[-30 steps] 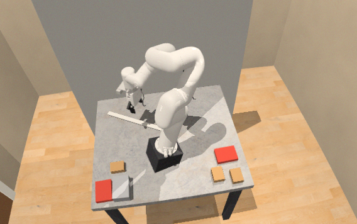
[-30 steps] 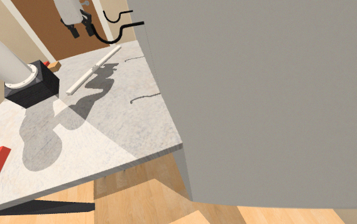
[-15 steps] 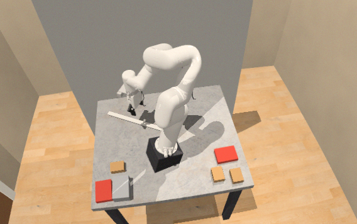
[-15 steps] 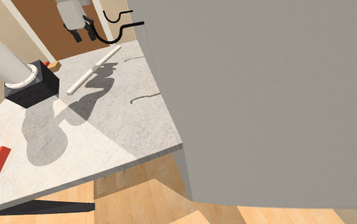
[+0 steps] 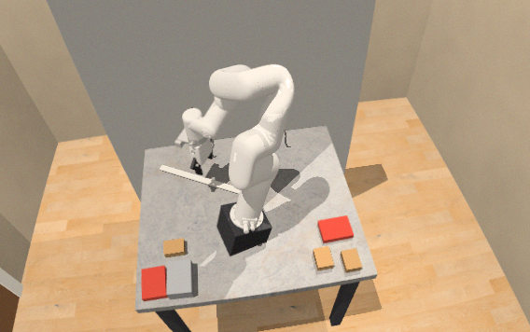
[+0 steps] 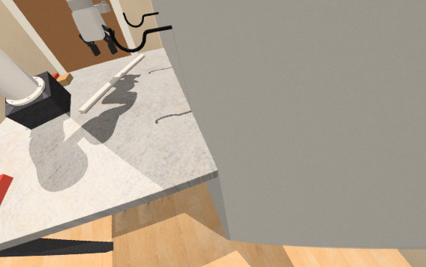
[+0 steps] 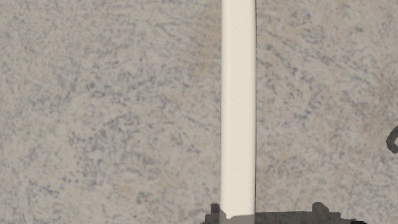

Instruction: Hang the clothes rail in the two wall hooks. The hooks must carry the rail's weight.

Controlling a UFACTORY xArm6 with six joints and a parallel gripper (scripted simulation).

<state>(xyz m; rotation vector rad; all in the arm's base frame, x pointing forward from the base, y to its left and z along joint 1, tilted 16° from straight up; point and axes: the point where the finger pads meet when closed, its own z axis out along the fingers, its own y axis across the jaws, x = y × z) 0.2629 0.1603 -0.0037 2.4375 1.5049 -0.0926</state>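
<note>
The white clothes rail point(image 5: 200, 178) lies flat on the marble table top, slanting from back left to the arm's base. It also shows in the exterior view point(image 6: 111, 82) and runs straight down the wrist view point(image 7: 238, 107). My gripper point(image 5: 201, 160) hangs open and empty a little above the rail, its fingers pointing down point(image 6: 101, 46). Two black wall hooks stick out of the grey wall above the table, the near hook point(image 6: 146, 37) and the far hook point(image 6: 139, 19). One hook shows right of the arm in the top view point(image 5: 285, 138).
The arm's black base point(image 5: 244, 228) stands mid-table. Red pads point(image 5: 335, 228) point(image 5: 154, 283), a grey pad point(image 5: 179, 278) and tan blocks point(image 5: 174, 247) point(image 5: 323, 257) point(image 5: 351, 259) lie along the front of the table. The grey wall point(image 5: 210, 61) stands at the table's back edge.
</note>
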